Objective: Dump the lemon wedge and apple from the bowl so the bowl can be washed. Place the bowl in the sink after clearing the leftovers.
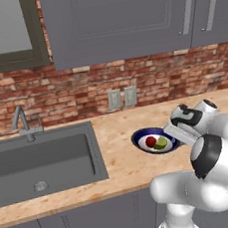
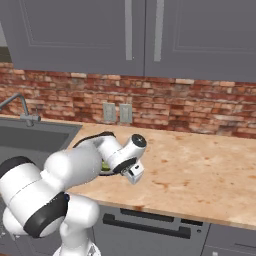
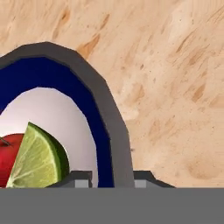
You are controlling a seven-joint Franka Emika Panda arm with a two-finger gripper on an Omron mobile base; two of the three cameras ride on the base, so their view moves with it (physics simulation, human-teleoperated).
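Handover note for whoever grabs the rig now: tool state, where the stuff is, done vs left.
Tool: down at the bowl's right rim, one finger inside the rim and one outside; whether it is clamped on the rim cannot be told yet.
Bowl: on the counter, to the right of the sink, flat, not lifted.
Apple and lemon wedge: inside the bowl, side by side.
Done: tool brought to the rim.
Left: secure the grip, lift and tip out both fruits, then set the bowl in the sink.
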